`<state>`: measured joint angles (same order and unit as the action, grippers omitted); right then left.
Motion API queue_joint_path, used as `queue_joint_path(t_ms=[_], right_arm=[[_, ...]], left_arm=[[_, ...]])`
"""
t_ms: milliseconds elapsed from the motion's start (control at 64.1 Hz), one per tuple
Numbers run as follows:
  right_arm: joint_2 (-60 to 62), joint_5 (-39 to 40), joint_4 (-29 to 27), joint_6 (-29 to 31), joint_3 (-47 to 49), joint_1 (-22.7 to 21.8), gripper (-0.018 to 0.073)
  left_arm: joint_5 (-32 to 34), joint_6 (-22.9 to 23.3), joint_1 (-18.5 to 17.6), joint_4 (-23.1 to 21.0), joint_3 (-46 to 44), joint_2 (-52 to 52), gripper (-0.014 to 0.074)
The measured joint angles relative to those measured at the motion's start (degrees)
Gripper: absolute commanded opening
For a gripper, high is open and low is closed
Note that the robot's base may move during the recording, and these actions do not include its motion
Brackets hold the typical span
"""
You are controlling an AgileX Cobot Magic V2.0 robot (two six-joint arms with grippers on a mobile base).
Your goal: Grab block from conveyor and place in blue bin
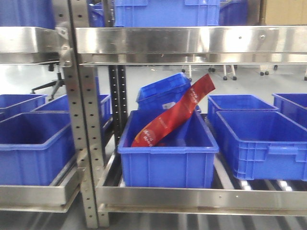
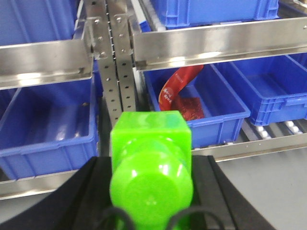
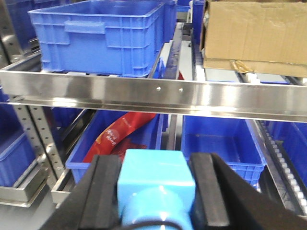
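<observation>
The block point(image 3: 158, 175), light blue, is sitting clamped between the fingers of the right tool point(image 3: 157, 191), which is hovering in front of and slightly above the blue bin point(image 1: 165, 163). The left tool point(image 2: 151, 201) is clamping a green block point(image 2: 151, 143) and is also facing that bin from in front. The bin is holding a red packet point(image 1: 175, 112) that is leaning up over its back rim, with other blue bins point(image 1: 33, 143) standing on both sides of it.

Steel rack point(image 1: 192, 40) of blue bins on my front camera
I see a red packet point(image 1: 175, 115) leaning tilted out of the centre blue bin point(image 1: 165, 167), a tipped bin point(image 1: 160, 93) behind it, and a perforated upright point(image 1: 79, 143) to its left
</observation>
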<state>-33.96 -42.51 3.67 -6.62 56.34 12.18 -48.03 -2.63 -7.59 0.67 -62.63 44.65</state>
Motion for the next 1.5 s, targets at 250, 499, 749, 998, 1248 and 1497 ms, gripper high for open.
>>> queue_joint_path(t_ms=[250, 499, 749, 998, 1248, 1497], right_arm=[[0.00, 0.00, 0.00, 0.00, 0.00, 0.00, -0.0154], [0.00, 0.00, 0.00, 0.00, 0.00, 0.00, -0.0154], [0.00, 0.00, 0.00, 0.00, 0.00, 0.00, -0.0154], [0.00, 0.00, 0.00, 0.00, 0.00, 0.00, -0.0154], [0.00, 0.00, 0.00, 0.00, 0.00, 0.00, -0.0154], [0.00, 0.00, 0.00, 0.00, 0.00, 0.00, -0.0154]], left_arm=[[0.00, 0.00, 0.00, 0.00, 0.00, 0.00, -0.0111], [0.00, 0.00, 0.00, 0.00, 0.00, 0.00, -0.0111], [0.00, 0.00, 0.00, 0.00, 0.00, 0.00, -0.0111], [0.00, 0.00, 0.00, 0.00, 0.00, 0.00, -0.0111], [0.00, 0.00, 0.00, 0.00, 0.00, 0.00, -0.0111], [0.00, 0.00, 0.00, 0.00, 0.00, 0.00, -0.0111]])
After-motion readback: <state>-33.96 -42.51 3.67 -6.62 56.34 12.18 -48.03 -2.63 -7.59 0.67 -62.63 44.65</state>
